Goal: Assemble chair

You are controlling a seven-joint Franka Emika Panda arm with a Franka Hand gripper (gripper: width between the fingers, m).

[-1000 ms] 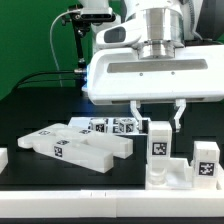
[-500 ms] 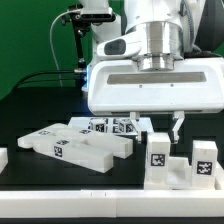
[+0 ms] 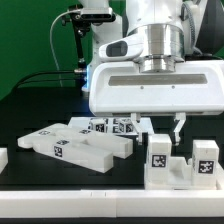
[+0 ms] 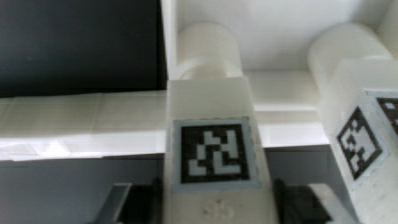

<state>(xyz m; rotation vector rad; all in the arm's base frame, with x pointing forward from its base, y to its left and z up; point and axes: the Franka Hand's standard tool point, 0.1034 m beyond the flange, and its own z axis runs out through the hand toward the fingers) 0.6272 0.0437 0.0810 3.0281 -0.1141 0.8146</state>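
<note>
Toward the exterior view's right, a white chair post with a square tag stands upright in a low white block. A second tagged post stands beside it. My gripper hangs straight over the first post, one finger on each side of its top, closed on it. In the wrist view the post runs between my gripper fingers. The second post lies next to it.
Loose white chair slabs lie in a pile at the exterior view's left, with small tagged pieces behind them. A low white border rail runs along the front and a short one sits at the left edge.
My gripper came down with the post, which now sits lower in the block. The fingers still hold the post's sides.
</note>
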